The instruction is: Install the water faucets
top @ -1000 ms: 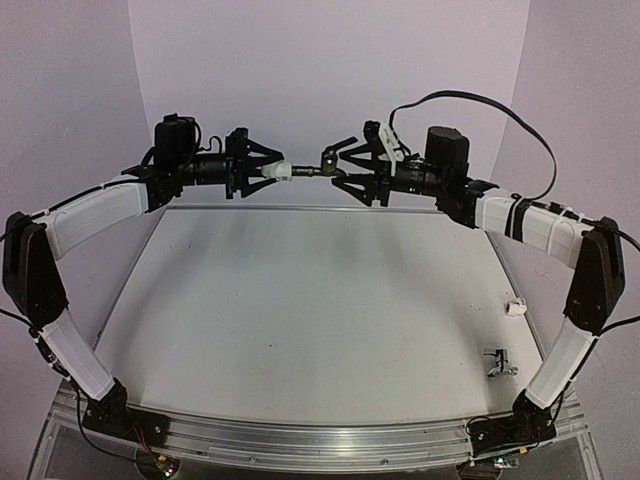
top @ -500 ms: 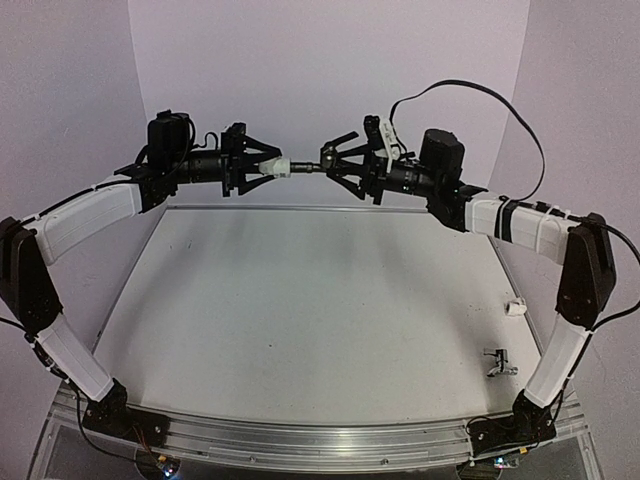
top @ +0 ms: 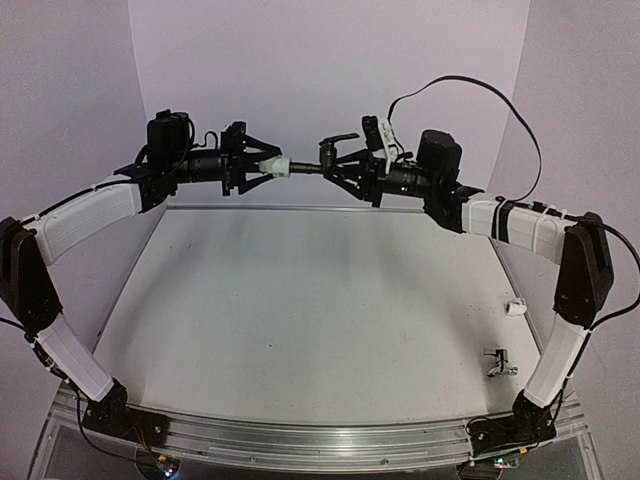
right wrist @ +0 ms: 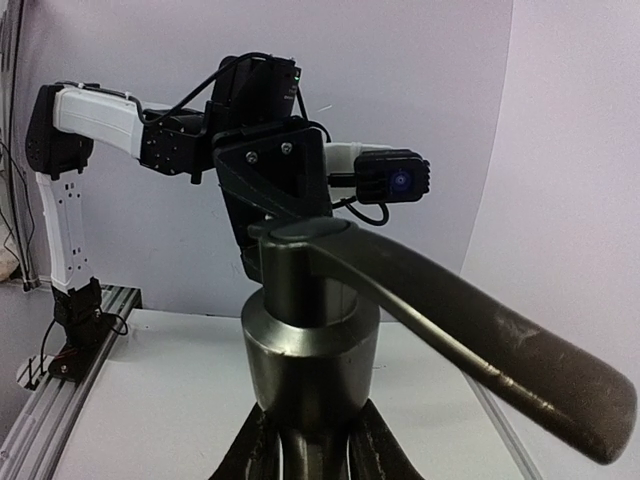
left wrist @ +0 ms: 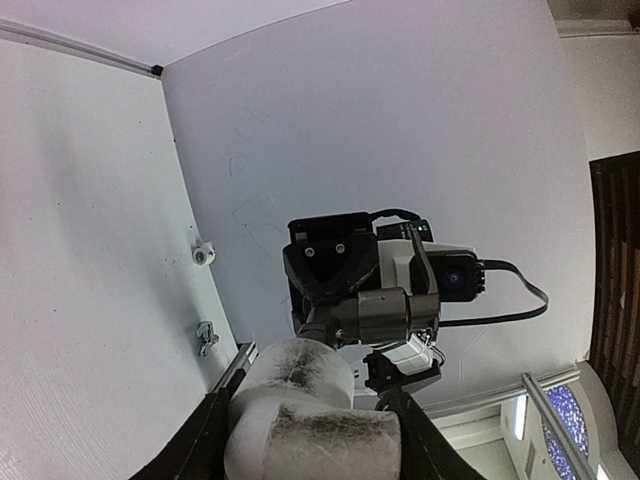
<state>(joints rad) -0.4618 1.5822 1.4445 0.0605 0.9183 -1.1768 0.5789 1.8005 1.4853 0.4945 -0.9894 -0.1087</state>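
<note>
Dark grey faucet (top: 327, 156), clamped in right fingers (top: 347, 170), has rotated against white fitting (top: 272, 167) gripped by left fingers (top: 255, 160); threading judged underway.

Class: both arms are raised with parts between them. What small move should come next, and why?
Probably the right gripper should twist the dark tap about its stem, screwing it into the white fitting. The left gripper grips that fitting, and the tap's stem meets its end in line, mid-air.
</note>
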